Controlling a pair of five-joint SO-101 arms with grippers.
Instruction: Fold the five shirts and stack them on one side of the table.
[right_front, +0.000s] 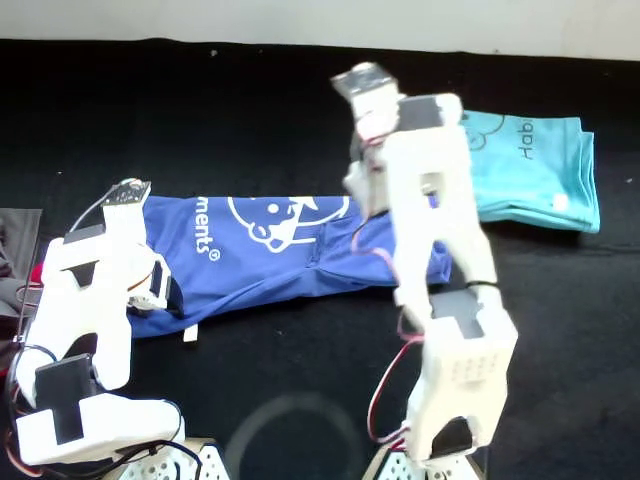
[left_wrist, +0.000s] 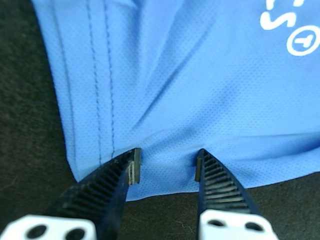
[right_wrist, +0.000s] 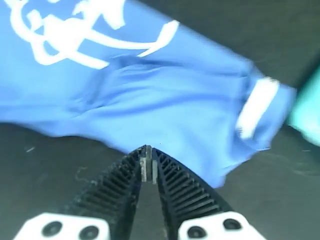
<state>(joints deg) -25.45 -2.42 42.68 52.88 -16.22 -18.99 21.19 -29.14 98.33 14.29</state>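
Black cloth covers the counter (right_front: 250, 120), and on it, about the middle, the blue shirt (right_front: 270, 255) lies spread lengthwise between the two arms, already narrowed into a long band with creases running through it. It looks like thin, fine-meshed sports fabric: light, limp and probably a little slick, so it should drape and slide rather than hold a crease, and a pinch on a single layer may drag the rest out of line. The double-stitched hem near the corner is the firmest part and seems the best place to take hold, with a matching grip at the far end so the band lifts evenly. The left tool (left_wrist: 166, 165) sits just there, its jaws spread with both tips on the shirt's edge beside that hem, gripping nothing yet. The right tool (right_wrist: 148, 167) is pressed together over the counter just at the shirt's long edge, and I see no cloth between its tips. White lettering and a white cartoon-like drawing are printed on the blue chest, and a white strip (right_wrist: 255, 107), perhaps a label, shows near one end, too blurred to make out. Close by, at the far right, a folded teal shirt (right_front: 530, 175) carries dark lettering.
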